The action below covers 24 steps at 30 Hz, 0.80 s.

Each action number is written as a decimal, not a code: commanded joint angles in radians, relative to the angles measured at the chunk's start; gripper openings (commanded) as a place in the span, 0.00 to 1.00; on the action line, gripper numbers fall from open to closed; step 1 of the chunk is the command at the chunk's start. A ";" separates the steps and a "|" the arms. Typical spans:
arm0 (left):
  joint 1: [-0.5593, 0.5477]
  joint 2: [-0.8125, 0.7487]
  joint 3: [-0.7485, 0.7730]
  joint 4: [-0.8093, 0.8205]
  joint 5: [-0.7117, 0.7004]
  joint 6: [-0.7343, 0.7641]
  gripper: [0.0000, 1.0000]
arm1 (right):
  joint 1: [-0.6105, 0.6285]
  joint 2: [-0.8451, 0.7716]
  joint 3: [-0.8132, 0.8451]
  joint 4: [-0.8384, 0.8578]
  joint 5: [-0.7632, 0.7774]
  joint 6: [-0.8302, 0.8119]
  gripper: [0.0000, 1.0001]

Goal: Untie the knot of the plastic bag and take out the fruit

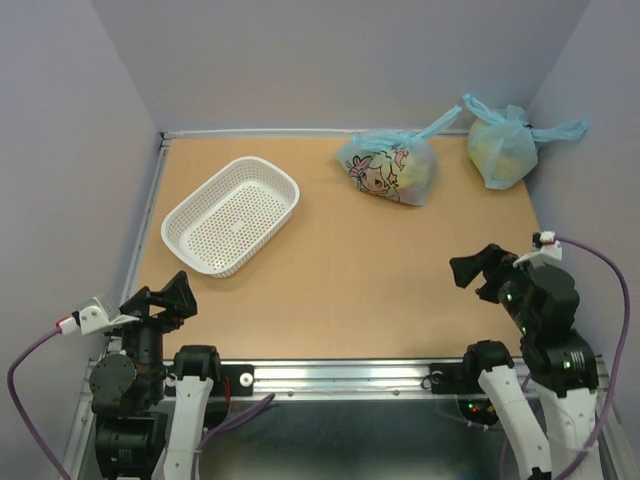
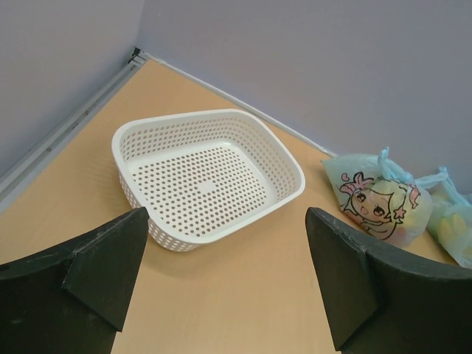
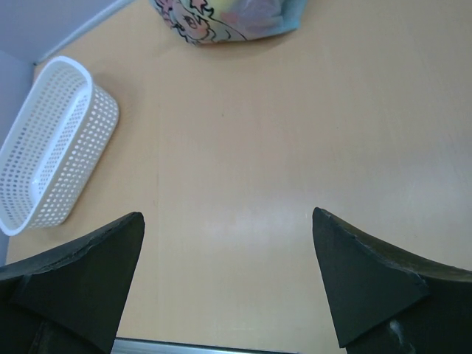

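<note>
Your left gripper (image 1: 160, 297) hangs jaws wide at 8 o'clock over the tan table (image 1: 350, 290). The white basket (image 1: 287, 183) is at 10, the plastic bag (image 1: 388, 168) at 1, and a plain bag (image 1: 503, 152) by the lavender wall (image 1: 592, 90). Your right gripper (image 1: 487, 268) gapes wide at 4.

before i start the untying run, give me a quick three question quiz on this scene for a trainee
1. True or false: the basket has nothing in it.
2. Seen from above, the plastic bag with the cartoon girl lies: A) left of the plain bag; B) right of it; C) inside the basket.
3. Fill in: the left gripper and right gripper both stand ____, holding nothing.
Key: 1 true; 2 A; 3 open.
</note>
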 commanded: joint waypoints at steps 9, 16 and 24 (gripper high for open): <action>0.005 0.043 0.003 0.027 0.127 -0.007 0.99 | 0.005 0.705 0.117 0.316 0.131 0.122 1.00; 0.005 0.015 0.006 -0.012 0.132 -0.007 0.99 | -0.003 1.179 0.357 0.545 0.094 0.083 1.00; 0.005 -0.002 0.006 -0.035 0.164 -0.051 0.99 | -0.013 1.560 0.654 0.690 0.086 0.163 1.00</action>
